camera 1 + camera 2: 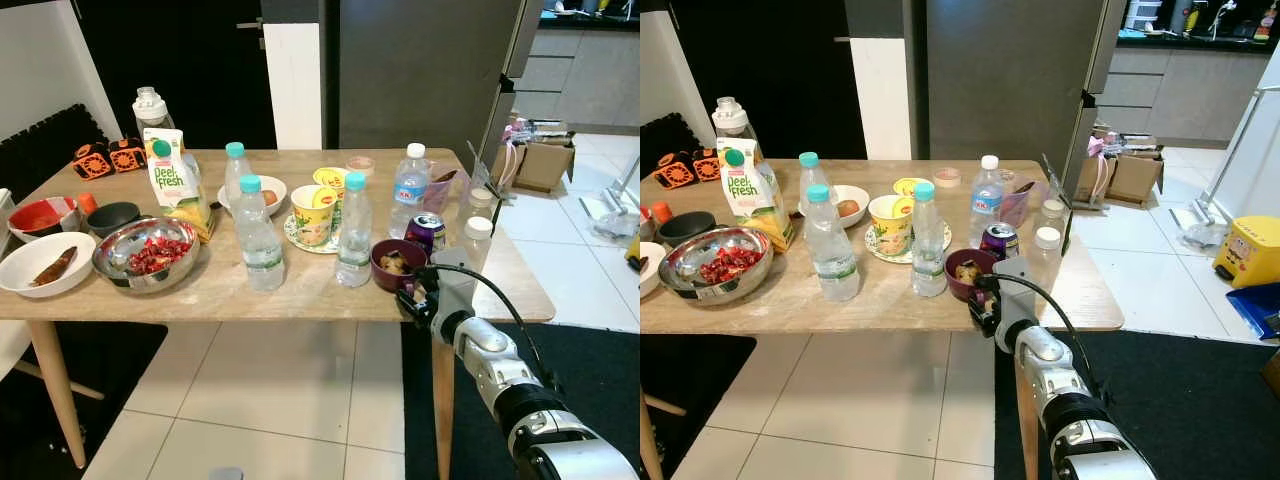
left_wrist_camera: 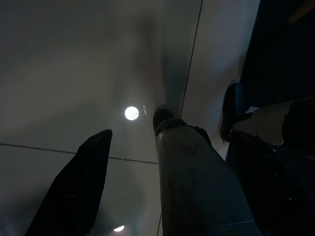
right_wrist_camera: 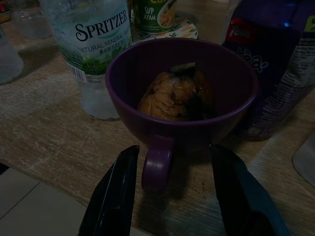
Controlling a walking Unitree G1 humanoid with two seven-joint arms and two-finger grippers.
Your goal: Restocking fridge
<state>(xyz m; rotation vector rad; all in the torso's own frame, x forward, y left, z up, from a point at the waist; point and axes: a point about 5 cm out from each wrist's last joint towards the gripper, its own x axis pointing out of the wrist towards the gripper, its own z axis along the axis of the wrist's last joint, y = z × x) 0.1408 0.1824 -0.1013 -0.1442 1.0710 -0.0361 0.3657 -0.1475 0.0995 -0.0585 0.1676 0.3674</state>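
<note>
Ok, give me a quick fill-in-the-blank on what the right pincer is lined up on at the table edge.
1. The right pincer has its fingers open on either side of the purple cup's ____.
2. The purple cup holds a piece of ____.
3. Right behind the cup stands a purple ____, beside the water bottle.
4. The carton reads Peel ____.

Missing words: handle; food; can; Fresh

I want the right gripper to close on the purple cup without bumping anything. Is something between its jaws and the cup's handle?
Nothing visible does. The right gripper is open, its jaws on either side of the purple cup's handle. A water bottle and a purple can stand behind the cup.
</note>
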